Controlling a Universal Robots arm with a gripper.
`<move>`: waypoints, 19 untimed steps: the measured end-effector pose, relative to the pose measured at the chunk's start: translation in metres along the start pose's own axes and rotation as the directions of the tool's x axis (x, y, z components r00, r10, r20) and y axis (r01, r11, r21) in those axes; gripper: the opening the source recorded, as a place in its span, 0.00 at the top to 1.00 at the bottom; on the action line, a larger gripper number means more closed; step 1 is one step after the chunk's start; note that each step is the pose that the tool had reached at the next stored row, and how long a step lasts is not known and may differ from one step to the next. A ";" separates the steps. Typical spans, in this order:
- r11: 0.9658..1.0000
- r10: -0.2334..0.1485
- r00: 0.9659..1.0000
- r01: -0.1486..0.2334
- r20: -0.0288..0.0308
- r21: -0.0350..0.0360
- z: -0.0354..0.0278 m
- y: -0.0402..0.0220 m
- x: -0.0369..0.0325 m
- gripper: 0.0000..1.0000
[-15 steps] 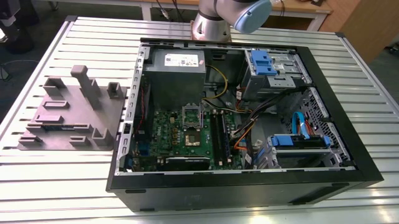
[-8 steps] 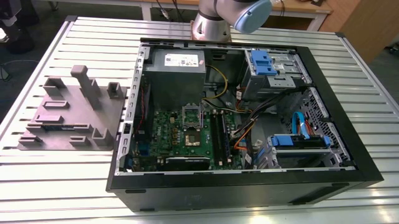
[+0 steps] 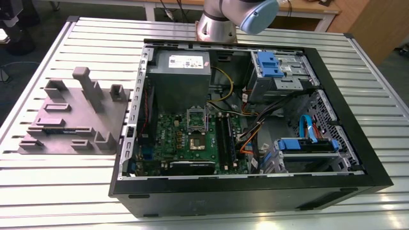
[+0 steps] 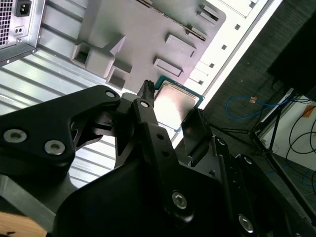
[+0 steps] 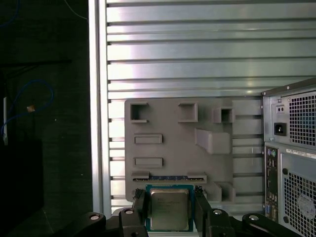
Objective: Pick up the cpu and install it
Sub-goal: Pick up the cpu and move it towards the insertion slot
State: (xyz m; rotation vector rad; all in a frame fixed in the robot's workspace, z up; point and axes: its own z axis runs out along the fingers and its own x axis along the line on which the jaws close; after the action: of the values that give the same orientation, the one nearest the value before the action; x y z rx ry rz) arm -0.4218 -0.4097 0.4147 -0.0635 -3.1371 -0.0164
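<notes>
So the gripper [image 5: 169, 205] is closed down to chip width, with its fingers [image 5: 139, 206] pinching the cpu [image 5: 169, 215] on two opposite edges, shiny lid up. Past the fingertips there's the grey parts tray [image 5: 177, 148] on the slatted table [image 5: 187, 54], with the PC case [image 5: 291, 148] off to one side.

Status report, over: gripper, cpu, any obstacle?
Gripper shut on the cpu, fingers on two opposite edges. It hangs above the grey fixture. No obstacle seen around it.
</notes>
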 end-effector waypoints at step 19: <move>1.000 0.000 1.000 0.000 0.000 0.000 -0.0001 0.0006 -0.0151 0.53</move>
State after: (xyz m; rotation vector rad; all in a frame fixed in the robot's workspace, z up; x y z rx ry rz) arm -0.4067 -0.4097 0.4148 -0.0633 -3.1370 -0.0163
